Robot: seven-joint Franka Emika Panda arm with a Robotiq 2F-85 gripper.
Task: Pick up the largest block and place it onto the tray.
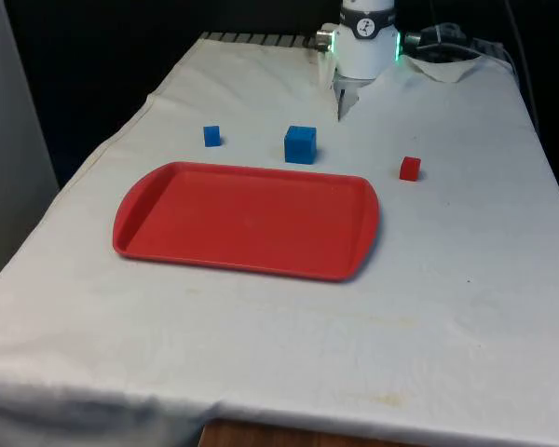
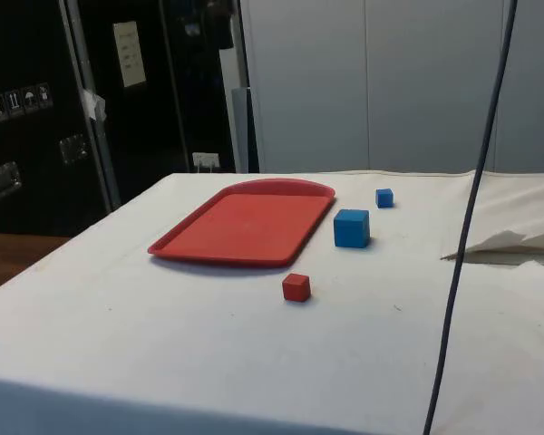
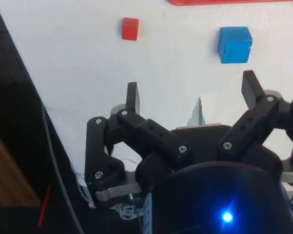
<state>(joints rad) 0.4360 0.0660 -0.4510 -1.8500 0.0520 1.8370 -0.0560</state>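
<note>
Beyond spread pincer, large blue block.

This looks like a robotics lab or test room, not a home or a kitchen. The table is covered by a plain white cloth with creases, and it stands before black curtains. In the side view, dark cabinets stand at about 10 o'clock from the table, with small label stickers and a paper sheet taped on one door (the text cannot be read). Pale grey wall panels are at 12 o'clock. A black cable hangs freely across the side view at 3 o'clock. A white robot arm base stands at the table's far end.
</note>
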